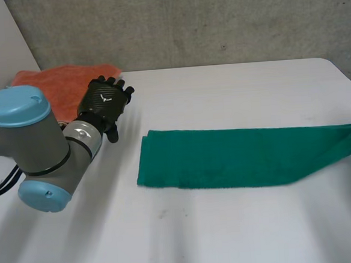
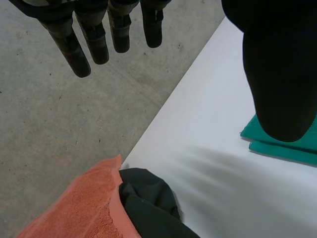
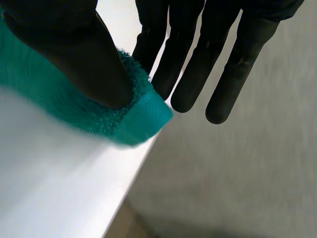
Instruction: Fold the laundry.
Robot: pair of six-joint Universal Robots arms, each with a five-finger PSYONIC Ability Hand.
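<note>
White table (image 1: 230,230): bare across the near half, work area kept open.

Green towel (image 1: 237,157): laid across the table's middle and right, already doubled into a long strip. Its right end is raised slightly off the surface, judged to be lifted for the next fold toward the left end.

Orange towel (image 1: 58,85): parked at the far left corner, apparently set aside out of the way. A dark cloth (image 2: 148,208) is seen touching its edge.

Left hand (image 1: 104,103): held above the table beside the orange towel, fingers straight, thumb apart, nothing held.

Right hand (image 3: 74,54): the green towel's corner is pinched between thumb and fingers at the table's edge.

Writing: none legible; a small white mark is noted on the left hand's back.
</note>
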